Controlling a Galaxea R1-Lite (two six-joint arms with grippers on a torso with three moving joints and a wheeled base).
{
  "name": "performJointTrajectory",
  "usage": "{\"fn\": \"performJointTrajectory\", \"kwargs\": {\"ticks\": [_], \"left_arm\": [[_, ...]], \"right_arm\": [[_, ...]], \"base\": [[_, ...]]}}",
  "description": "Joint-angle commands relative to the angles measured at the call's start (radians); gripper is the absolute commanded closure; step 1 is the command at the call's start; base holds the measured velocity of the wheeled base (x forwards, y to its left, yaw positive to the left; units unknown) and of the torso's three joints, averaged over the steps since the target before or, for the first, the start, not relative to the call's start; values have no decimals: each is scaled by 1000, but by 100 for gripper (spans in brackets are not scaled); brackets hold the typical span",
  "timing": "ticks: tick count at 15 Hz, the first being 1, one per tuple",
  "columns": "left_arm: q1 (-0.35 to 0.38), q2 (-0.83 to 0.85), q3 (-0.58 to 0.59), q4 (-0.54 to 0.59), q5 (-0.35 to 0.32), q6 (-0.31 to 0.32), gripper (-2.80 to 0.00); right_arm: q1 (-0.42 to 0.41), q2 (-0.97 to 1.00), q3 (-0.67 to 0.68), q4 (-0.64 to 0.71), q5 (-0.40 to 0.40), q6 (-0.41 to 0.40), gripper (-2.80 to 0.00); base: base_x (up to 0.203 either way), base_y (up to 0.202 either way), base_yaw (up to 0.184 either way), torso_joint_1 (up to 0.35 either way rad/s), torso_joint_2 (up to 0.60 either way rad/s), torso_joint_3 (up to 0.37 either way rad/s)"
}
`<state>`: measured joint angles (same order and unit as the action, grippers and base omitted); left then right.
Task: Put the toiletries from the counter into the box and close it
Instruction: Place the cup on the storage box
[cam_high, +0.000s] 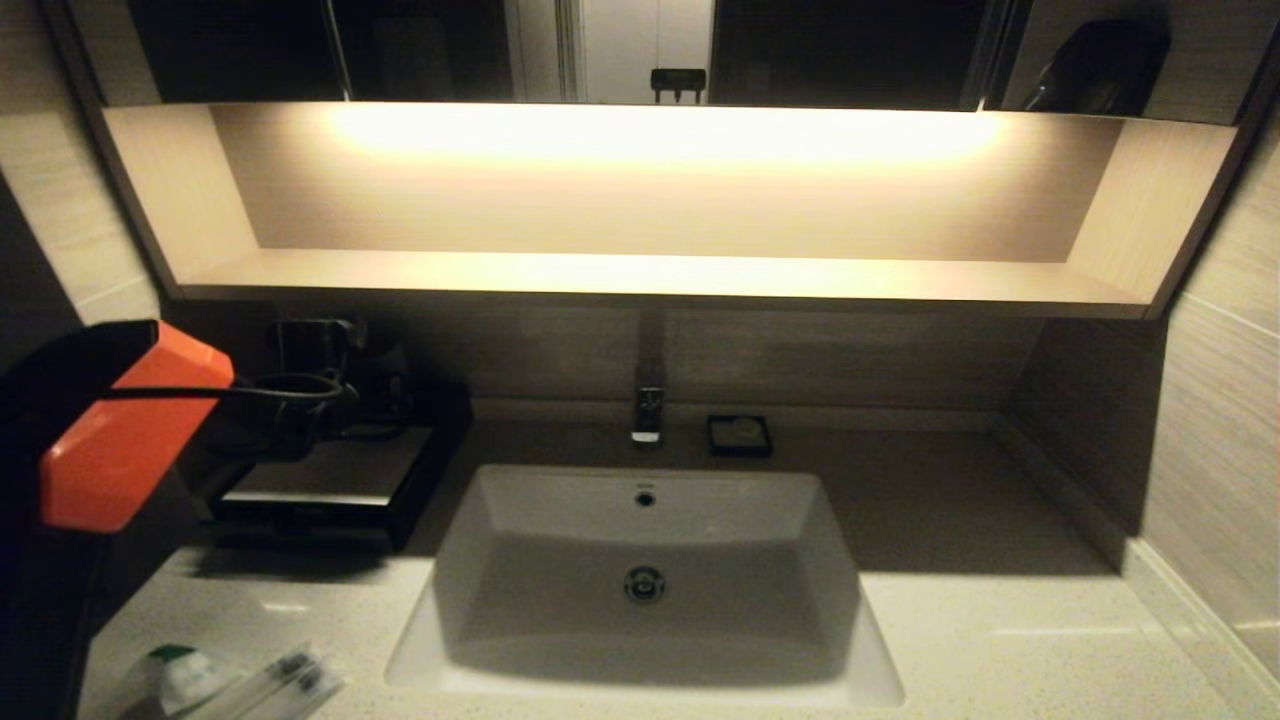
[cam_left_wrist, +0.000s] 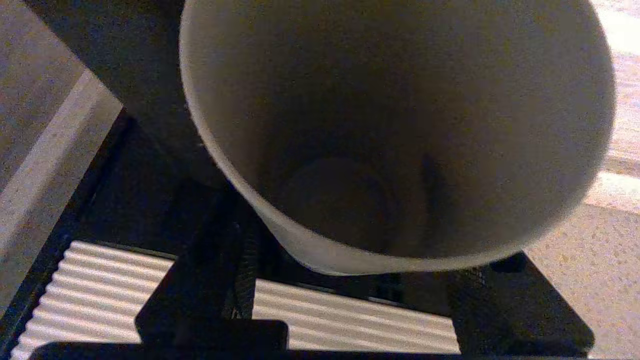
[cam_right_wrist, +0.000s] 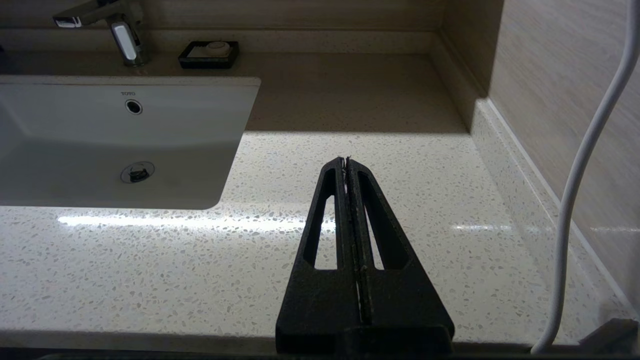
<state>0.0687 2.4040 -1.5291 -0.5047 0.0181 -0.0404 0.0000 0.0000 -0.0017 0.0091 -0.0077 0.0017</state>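
Observation:
The box (cam_high: 330, 480) stands on the counter (cam_high: 1000, 640) at the back left, its drawer pushed in; its ribbed pale top panel (cam_left_wrist: 350, 315) shows in the left wrist view. My left gripper (cam_high: 300, 410) is over the box's rear part, its fingers (cam_left_wrist: 240, 270) on either side of a pale grey cup (cam_left_wrist: 395, 125) and closed against it. The toiletries (cam_high: 230, 685), clear-wrapped packets with a green accent, lie at the counter's front left corner. My right gripper (cam_right_wrist: 346, 162) is shut and empty over the counter (cam_right_wrist: 425, 200) right of the sink.
The white sink (cam_high: 645, 560) fills the middle, with a chrome tap (cam_high: 648, 410) behind it. A small black square dish (cam_high: 739, 436) sits to the right of the tap. The lit wooden shelf (cam_high: 640, 270) hangs above. A white cable (cam_right_wrist: 575, 200) runs by the right wall.

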Motion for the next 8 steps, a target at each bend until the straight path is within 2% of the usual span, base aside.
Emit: {"fn": "performJointTrajectory", "kwargs": {"ticks": [1, 8], "left_arm": [[1, 10, -16, -5, 3, -1, 0], [0, 12, -19, -5, 6, -4, 0]], "right_arm": [[0, 0, 0, 0, 0, 0, 0], [0, 0, 0, 0, 0, 0, 0]], "base": [[0, 0, 0, 0, 0, 0], [0, 0, 0, 0, 0, 0]]}}
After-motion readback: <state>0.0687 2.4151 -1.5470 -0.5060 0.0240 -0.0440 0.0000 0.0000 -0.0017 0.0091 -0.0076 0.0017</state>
